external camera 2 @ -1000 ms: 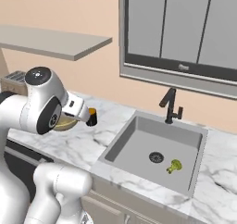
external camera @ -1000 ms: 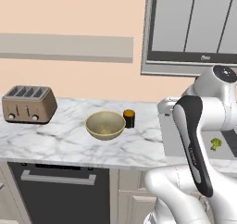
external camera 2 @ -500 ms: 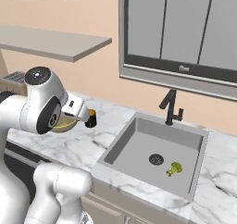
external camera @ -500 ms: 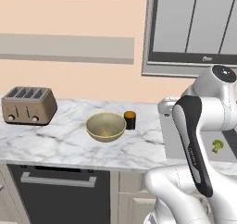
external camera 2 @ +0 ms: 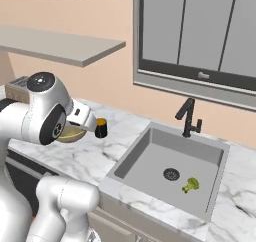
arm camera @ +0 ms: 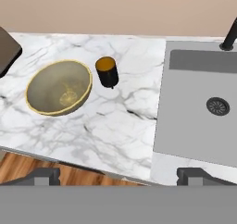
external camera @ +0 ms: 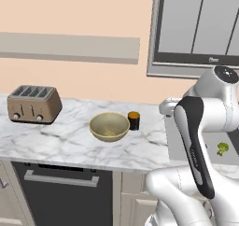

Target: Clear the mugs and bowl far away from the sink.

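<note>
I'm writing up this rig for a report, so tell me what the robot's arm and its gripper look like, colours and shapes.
The arm is built of glossy white rounded segments with black bands and a dark round cap at its joints. One black band carries faint small lettering, too small to read. The gripper shows as two small dark grey blocky finger tips.
</note>
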### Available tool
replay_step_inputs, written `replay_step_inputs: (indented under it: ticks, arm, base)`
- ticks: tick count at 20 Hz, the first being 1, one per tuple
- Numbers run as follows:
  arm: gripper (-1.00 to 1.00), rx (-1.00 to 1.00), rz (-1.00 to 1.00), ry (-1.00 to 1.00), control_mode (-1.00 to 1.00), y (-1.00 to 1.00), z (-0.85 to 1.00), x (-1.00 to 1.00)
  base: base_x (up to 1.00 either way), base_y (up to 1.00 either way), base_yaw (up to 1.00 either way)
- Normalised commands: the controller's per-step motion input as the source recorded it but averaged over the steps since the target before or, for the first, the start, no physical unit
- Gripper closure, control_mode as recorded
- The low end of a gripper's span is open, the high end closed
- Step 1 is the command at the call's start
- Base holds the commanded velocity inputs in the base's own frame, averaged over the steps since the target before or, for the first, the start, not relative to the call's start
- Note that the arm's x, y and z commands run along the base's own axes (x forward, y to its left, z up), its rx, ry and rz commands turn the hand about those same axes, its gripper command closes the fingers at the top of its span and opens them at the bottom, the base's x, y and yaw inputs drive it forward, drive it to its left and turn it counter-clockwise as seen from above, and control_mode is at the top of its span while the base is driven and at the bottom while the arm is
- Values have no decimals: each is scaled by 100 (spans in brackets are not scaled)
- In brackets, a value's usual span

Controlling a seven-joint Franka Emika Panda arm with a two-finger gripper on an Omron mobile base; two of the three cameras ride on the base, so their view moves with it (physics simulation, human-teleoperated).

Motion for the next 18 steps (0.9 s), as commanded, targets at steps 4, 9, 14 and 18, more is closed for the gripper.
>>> replay_step_inputs:
  ticks: [4,9,14,18]
  arm:
    - [-100,0,0,0,100,0,0,0]
    - [-100,-2,0,1,-100,0,-6,8]
    - [-100,-12,1,3,-100,7,-39,42]
    - [-100,-11,11,0,-100,6,-37,58]
  base:
    - [78,0,10]
    - [48,0,6]
    - [0,0,0]
    - [0,0,0]
